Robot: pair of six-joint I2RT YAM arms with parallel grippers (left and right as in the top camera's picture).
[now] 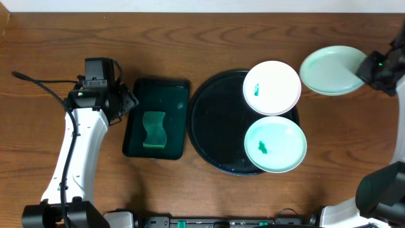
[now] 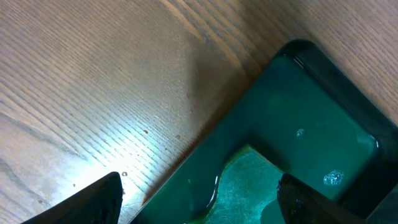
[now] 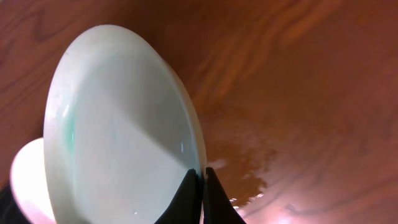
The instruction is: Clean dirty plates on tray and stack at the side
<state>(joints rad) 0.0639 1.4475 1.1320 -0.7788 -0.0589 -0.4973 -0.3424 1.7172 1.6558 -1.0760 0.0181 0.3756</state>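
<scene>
The table [image 1: 190, 38] is brown wood with clear grain and a soft shine. The tray [image 1: 215, 126] is black and glossy. The plates [image 1: 281, 95] look smooth and glossy. Left of the tray, the small tray [image 1: 174, 101] is shiny and dark green, and its sponge [image 1: 154, 130] looks rough.

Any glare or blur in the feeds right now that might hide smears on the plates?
Overhead: evenly lit and sharp, only a faint sheen on the black tray. Left wrist: a bright glare patch on the table at lower left. Right wrist: the held mint plate fills the left half of the view and looks soft, with glare on the table beside it.
</scene>
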